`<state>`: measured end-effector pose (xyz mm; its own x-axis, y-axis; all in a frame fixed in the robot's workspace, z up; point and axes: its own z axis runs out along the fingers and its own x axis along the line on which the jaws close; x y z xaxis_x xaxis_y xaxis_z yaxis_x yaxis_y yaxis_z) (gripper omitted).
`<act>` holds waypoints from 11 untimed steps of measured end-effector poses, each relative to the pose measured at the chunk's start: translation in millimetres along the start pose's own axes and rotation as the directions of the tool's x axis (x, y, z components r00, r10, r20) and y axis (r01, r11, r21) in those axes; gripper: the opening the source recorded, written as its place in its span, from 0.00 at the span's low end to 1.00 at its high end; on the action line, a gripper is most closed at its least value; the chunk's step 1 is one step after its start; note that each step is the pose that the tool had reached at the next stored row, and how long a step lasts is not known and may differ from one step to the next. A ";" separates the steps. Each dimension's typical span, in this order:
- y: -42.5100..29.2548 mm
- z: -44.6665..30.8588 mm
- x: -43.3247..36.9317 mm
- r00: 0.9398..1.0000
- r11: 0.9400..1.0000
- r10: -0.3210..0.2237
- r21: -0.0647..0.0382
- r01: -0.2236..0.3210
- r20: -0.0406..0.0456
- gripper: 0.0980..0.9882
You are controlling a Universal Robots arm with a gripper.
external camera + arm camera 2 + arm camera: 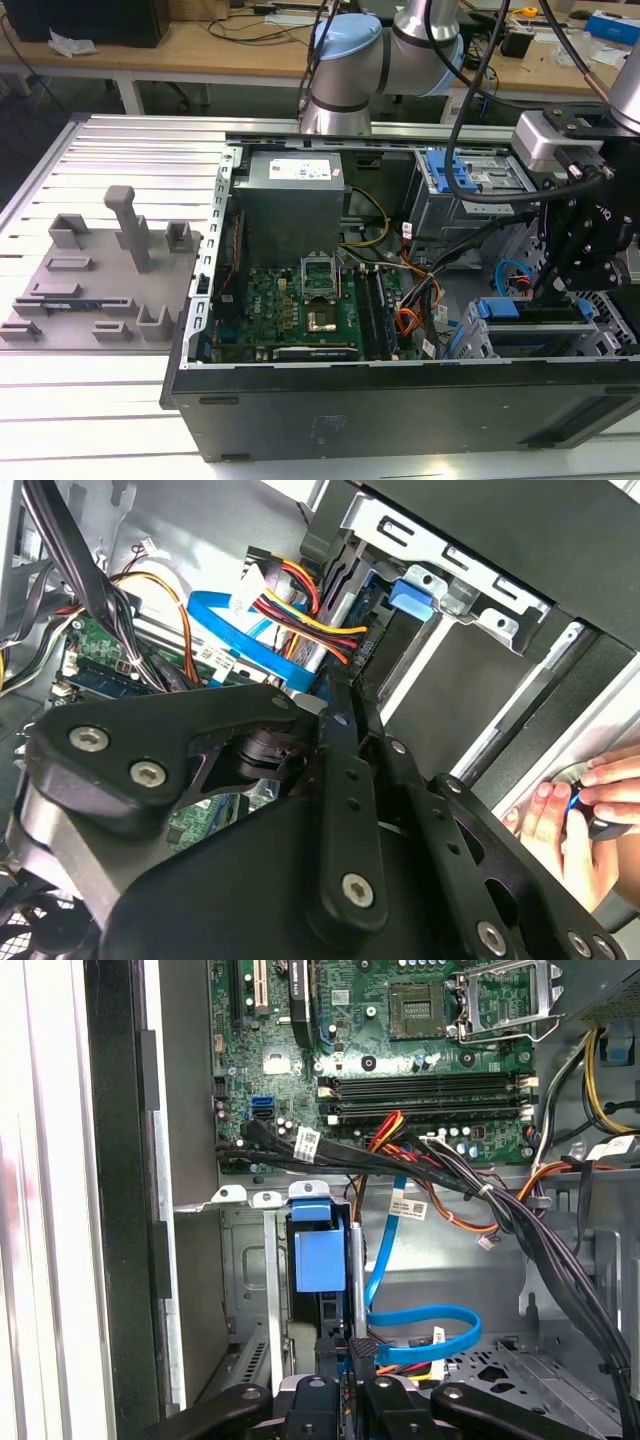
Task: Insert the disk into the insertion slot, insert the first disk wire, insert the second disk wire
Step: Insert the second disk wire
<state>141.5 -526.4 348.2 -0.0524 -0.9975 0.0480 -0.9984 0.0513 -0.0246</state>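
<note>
In the first wrist view the gripper sits nearest the camera, its 2 black fingers drawn narrow and pinched on a small black connector. A flat blue cable loops away from that plug across the floor of the case. Just beyond the fingertips stands the disk, edge-on, its blue carrier face showing, seated inside the insertion slot, the grey sheet-metal cage whose upright rails flank it on both sides. Past the cage, a bundle of black wires crosses the case, with red, yellow and orange leads beside it, and behind those lies the green motherboard with its memory slots and open processor socket.

In the second wrist view the black linkage of the gripper fills the foreground, fingers close together and pointing toward the blue ribbon cable and the multicoloured power leads. A person's hand rests at the outer edge of the case (fingers curled around something blue and black).

In the exterior view the gripper hangs low over the drive bay at the exterior view's right, above the disk in the insertion slot. Farther back sit the power supply and a second cage with blue latches. On the exterior view's left, a grey fixture tray lies on the slatted table.
</note>
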 end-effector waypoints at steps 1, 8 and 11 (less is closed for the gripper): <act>0.0 0.1 0.0 1.000 1.000 0.000 0.000 0.000 0.000 0.07; -0.5 1.8 -0.3 1.000 1.000 0.000 0.000 0.000 0.000 0.07; -0.7 3.1 -0.3 1.000 1.000 0.000 0.000 0.000 0.000 0.07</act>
<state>142.2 -526.2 345.2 -0.0524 -0.9975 0.0477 -0.9984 0.0513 -0.0245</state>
